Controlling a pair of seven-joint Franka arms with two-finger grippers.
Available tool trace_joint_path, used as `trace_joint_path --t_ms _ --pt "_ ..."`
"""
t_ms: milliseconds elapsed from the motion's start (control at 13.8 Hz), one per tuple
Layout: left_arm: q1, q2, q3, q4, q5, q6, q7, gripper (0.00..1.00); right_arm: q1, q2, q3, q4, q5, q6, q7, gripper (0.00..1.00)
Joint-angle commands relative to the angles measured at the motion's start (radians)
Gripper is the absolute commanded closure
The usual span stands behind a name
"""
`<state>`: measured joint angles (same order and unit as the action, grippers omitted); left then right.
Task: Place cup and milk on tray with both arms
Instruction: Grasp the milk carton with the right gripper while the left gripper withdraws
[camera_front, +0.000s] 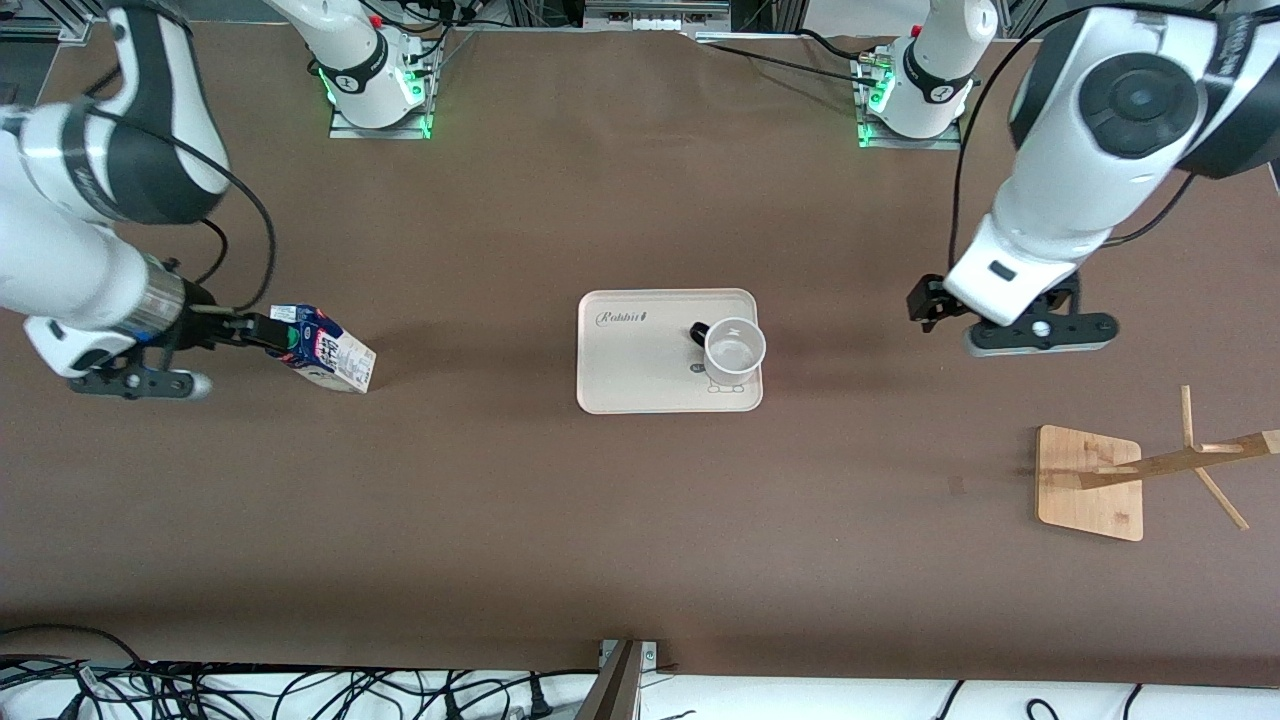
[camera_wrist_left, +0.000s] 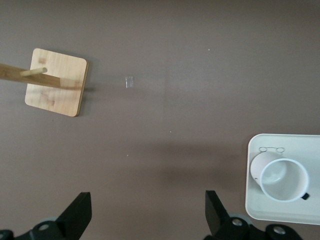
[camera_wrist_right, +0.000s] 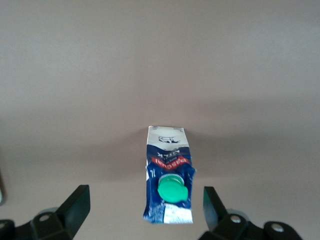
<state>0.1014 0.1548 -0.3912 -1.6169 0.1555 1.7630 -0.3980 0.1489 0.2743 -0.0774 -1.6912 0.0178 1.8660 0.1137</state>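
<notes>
Right gripper (camera_wrist_right: 141, 210) hovers over the milk carton (camera_front: 330, 350), fingers spread wide, nothing gripped. Carton stands on the table (camera_front: 560, 520) toward the right arm's end, well apart from the tray (camera_front: 630, 360). Mug (camera_front: 735, 349) already sits on the tray. Left gripper (camera_wrist_left: 148, 215), also open and empty, waits over bare table. Judged half complete: milk remains.

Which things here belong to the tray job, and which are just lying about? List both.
Job: cup, already on the tray; milk on the table; open right gripper above the milk; open left gripper.
Lying about: wooden stand.
</notes>
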Motion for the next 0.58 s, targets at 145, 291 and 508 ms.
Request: trace_joint_path --t_ms 145,291,508 --pt "0.104 -0.079 0.057 -0.027 -0.111 -0.048 0.315 0.0 -0.008 -0.03 -0.01 -0.148 -0.007 0.099 -0.003 0.0" --pt "0.104 -0.086 0.106 -0.029 -0.134 -0.065 0.324 0.0 -0.008 -0.032 -0.012 -0.171 -0.007 0.114 -0.006 0.0" --pt "0.089 -0.067 0.196 -0.034 -0.186 -0.06 0.405 0.0 -0.012 -0.029 -0.016 -0.215 -0.022 0.147 -0.043 0.0"
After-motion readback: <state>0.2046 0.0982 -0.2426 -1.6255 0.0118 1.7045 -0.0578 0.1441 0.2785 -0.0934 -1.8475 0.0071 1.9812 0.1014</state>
